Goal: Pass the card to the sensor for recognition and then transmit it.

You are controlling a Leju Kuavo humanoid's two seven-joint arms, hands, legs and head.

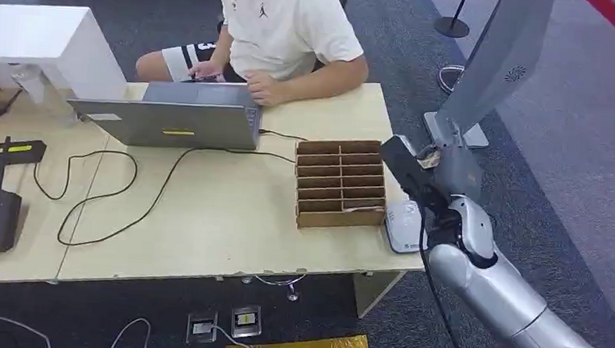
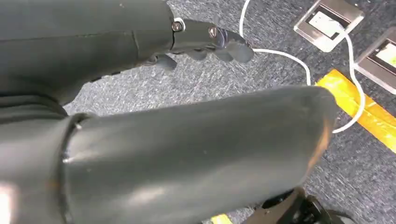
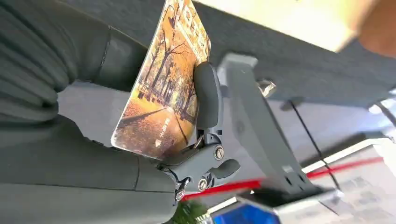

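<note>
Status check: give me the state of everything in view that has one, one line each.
Autumn-tree picture card: held in right hand.
Right hand: gripping the card, raised beside the table's end.
Left hand: empty, fingers apart, hanging over the carpet.
Silver laptop: open.
Brown cardboard slotted organizer: compartments look empty.

Evenly and brightly lit from overhead, soft shadows; wrist views blurred close up, glare washing corners.

Jumpman logo (black) on T-shirt (image 1: 285,19)
</note>
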